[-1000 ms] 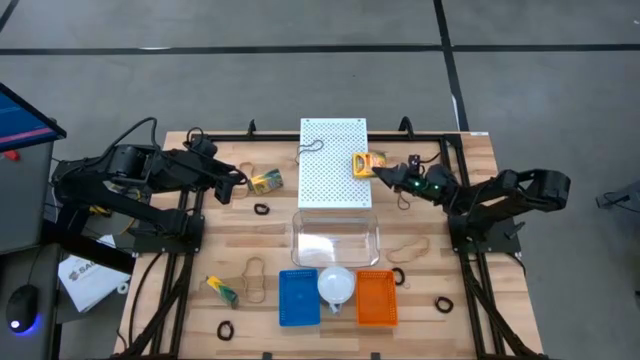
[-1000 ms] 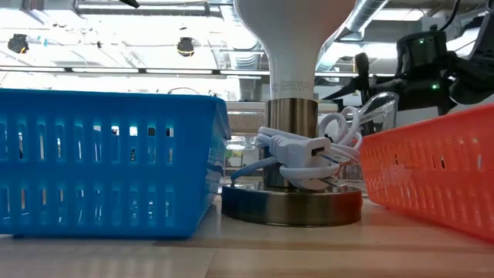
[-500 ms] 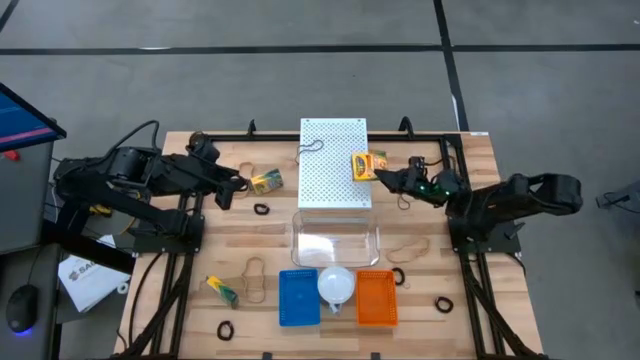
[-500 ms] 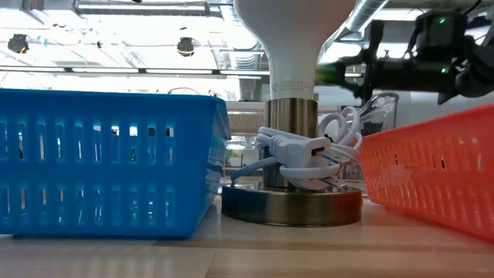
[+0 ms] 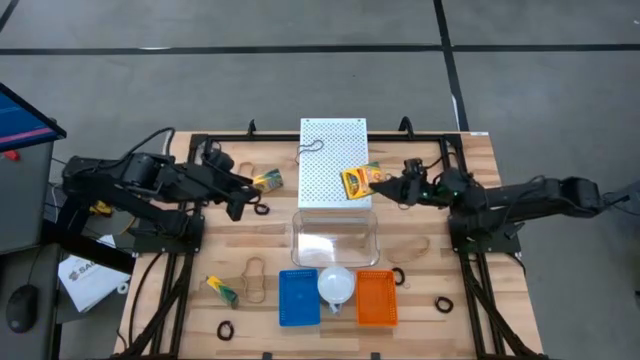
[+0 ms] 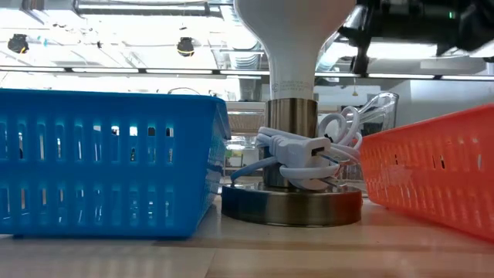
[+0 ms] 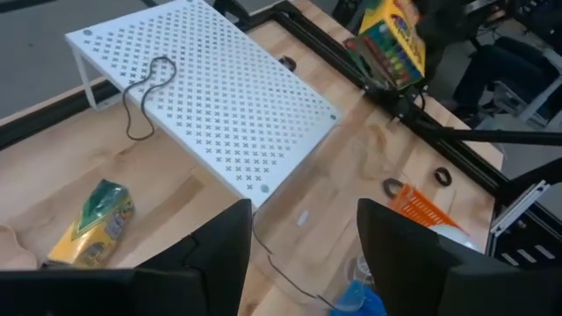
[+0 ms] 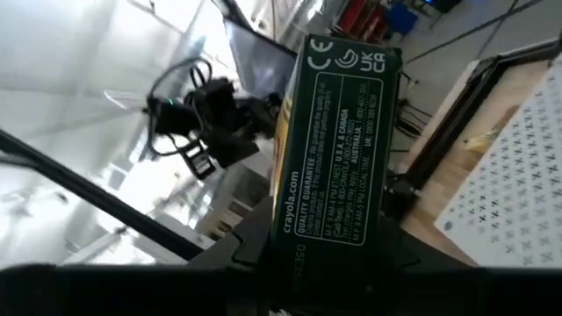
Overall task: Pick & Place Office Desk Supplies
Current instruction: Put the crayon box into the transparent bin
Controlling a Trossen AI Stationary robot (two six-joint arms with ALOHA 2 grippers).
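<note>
The crayon box (image 5: 358, 181) is clamped between the fingers of the right gripper (image 5: 385, 184), held in the air at the near-right corner of the white perforated shelf (image 5: 334, 150); the right wrist view shows the box's dark green back panel (image 8: 338, 149) filling the space just ahead of that gripper's fingers. The grip looks to be on one end of the box, so most of its length sticks out beyond the fingertips toward the left arm.

To do this carry well, I would keep the wrist steady and move slowly, since a box held by its end can pivot in the jaws. The clear plastic bin (image 5: 336, 238) sits just below and ahead of the gripper, nearer than the blue basket (image 5: 298, 297) or the orange basket (image 5: 376, 298). Which container is meant cannot be told. Whichever it is, bring the box fully over the opening and lower it before letting go, so it does not catch on a rim or the lamp (image 5: 336, 284).

The left gripper (image 5: 243, 197) hovers with fingers apart and empty, with a second crayon box (image 5: 266, 181) just beyond it and a small black ring (image 5: 262, 208) beside it. It should stay clear of the bin until the right arm is done.
</note>
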